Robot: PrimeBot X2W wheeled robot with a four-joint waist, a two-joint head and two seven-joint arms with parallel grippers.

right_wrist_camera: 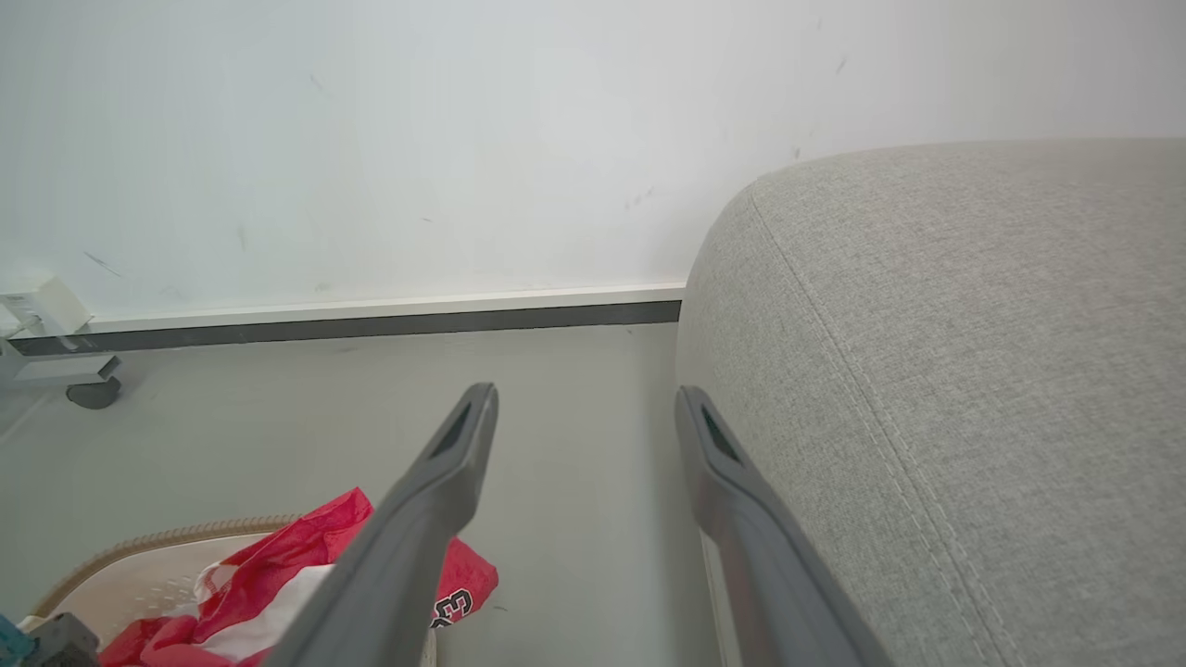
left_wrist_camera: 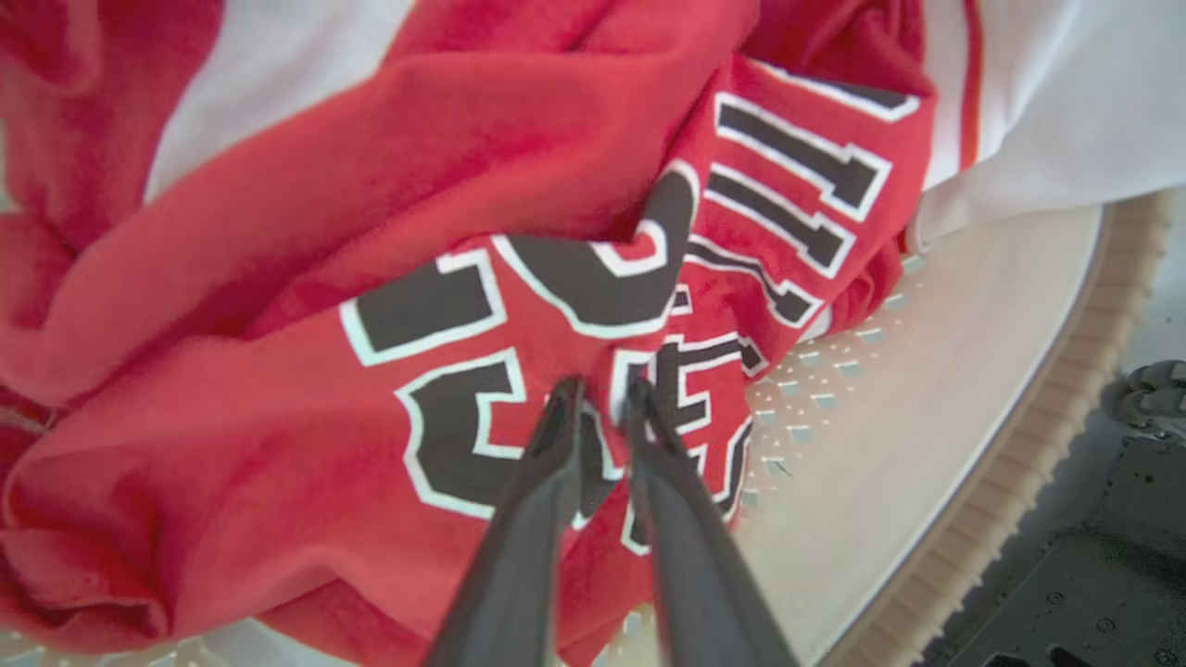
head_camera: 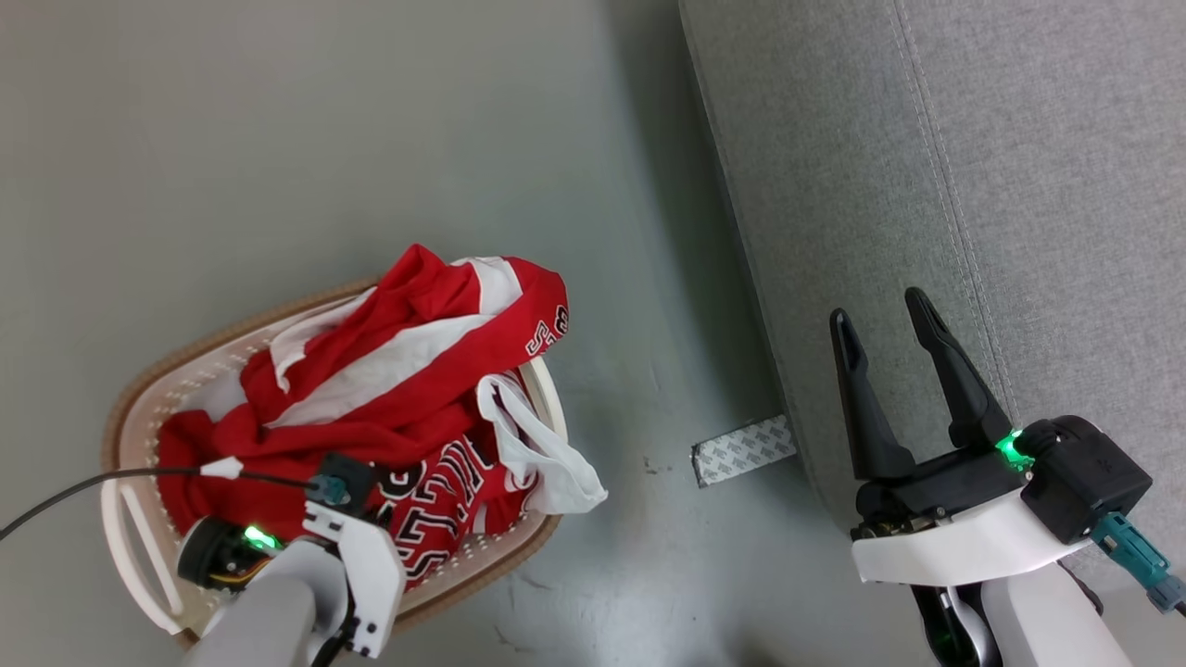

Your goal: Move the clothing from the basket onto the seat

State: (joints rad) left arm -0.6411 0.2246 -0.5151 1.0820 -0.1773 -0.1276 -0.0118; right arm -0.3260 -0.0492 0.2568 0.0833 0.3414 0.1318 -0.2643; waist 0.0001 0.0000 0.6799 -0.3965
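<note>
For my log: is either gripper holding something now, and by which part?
The left gripper pinches the clothing at its dark lettering; the right gripper holds nothing, jaws open.

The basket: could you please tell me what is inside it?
The clothing fills the basket, one white edge spilling over its rim; the left pincer pinches the lettered fabric. Anything under the cloth is covered.
</note>
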